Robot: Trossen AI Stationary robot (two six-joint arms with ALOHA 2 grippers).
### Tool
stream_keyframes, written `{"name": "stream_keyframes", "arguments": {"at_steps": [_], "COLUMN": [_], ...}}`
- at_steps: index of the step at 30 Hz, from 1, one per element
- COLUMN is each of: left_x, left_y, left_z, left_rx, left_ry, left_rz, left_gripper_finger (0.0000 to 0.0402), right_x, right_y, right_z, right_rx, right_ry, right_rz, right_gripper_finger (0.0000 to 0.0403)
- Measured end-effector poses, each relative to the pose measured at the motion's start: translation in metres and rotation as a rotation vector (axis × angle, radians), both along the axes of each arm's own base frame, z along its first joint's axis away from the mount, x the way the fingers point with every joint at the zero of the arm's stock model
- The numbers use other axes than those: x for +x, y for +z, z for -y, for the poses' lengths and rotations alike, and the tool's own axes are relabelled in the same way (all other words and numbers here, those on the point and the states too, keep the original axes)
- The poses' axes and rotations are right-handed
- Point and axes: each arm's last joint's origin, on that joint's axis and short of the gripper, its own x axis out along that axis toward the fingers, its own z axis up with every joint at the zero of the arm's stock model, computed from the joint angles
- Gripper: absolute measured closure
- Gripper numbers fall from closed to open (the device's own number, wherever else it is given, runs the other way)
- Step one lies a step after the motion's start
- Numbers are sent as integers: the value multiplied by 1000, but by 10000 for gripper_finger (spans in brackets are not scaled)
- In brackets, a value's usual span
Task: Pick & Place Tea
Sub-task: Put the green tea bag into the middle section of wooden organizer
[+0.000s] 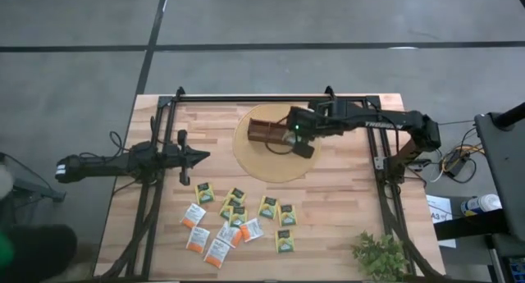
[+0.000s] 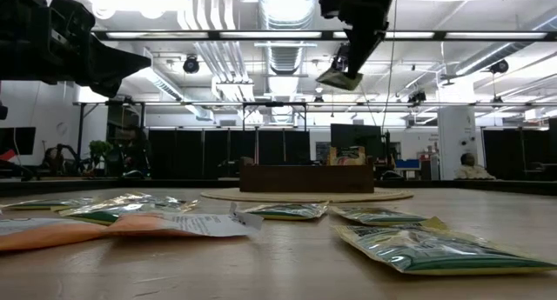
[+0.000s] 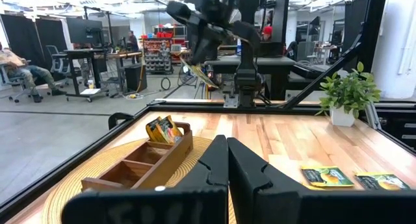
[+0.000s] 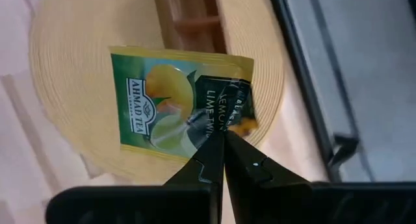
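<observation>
Yellow-green packet [image 4: 179,104]: one tea packet is pinched at its dark-panel edge between the pressed-together fingers of the right gripper [image 4: 223,141]; it is carried in the air, clear of the table.
Landmark: the brown wooden tray [image 1: 267,132] on the round woven mat [image 1: 254,164] is taken as reference.
Packet relative to tray: the packet is held above the mat, just beside the tray's near end, in the right wrist view; it is not yet over a compartment.
Long axis: the packet's long side is seen lying roughly across the tray's length, its face turned to the wrist camera.
Tray contents: yellow-green packets [image 3: 162,128] are already stood in the end compartment.
Remaining tea [image 1: 238,221]: loose packets are scattered on the table, well apart from the tray.
Nearer arm: the right arm is judged nearer the tray.
Left gripper [image 3: 227,160]: closed on nothing, held beside the mat, pointed toward the tray.
Coming move, judged: a short shift over the tray and a lowering are required.
</observation>
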Motion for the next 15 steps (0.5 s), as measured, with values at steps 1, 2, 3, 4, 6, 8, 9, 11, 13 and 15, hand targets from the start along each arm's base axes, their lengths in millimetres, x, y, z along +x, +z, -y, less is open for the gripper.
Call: {"name": "stream_keyframes", "arguments": {"at_steps": [1,2,3,4,6,8,9,11,13,15], "left_x": [0,0,0,0,0,0,0,0,0,0], "left_y": [0,0,0,0,0,0,0,0,0,0], "left_z": [0,0,0,0,0,0,0,0,0,0], "left_rx": [0,0,0,0,0,0,0,0,1,0], "left_ry": [0,0,0,0,0,1,0,0,0,0], "left_rz": [0,0,0,0,1,1,1,2,3,3], "left_gripper_finger": [402,402,402,402,402,402,402,402,402,402], "right_x": [1,3,4,5,9,15,19,28,36,40], "right_y": [3,5,7,8,11,13,14,11,6,6], "right_z": [3,6,10,13,19,23,24,27,29,31], "right_rx": [-10,-15,-20,-25,-65,-128,-158,-186,-211,-272], "right_ry": [15,21,20,15,9,28,42,72,90,93], "right_rz": [10,13,12,11,3,-21,-37,-67,-98,-132], "right_gripper_finger": [395,395,395,395,395,395,395,395,395,395]}}
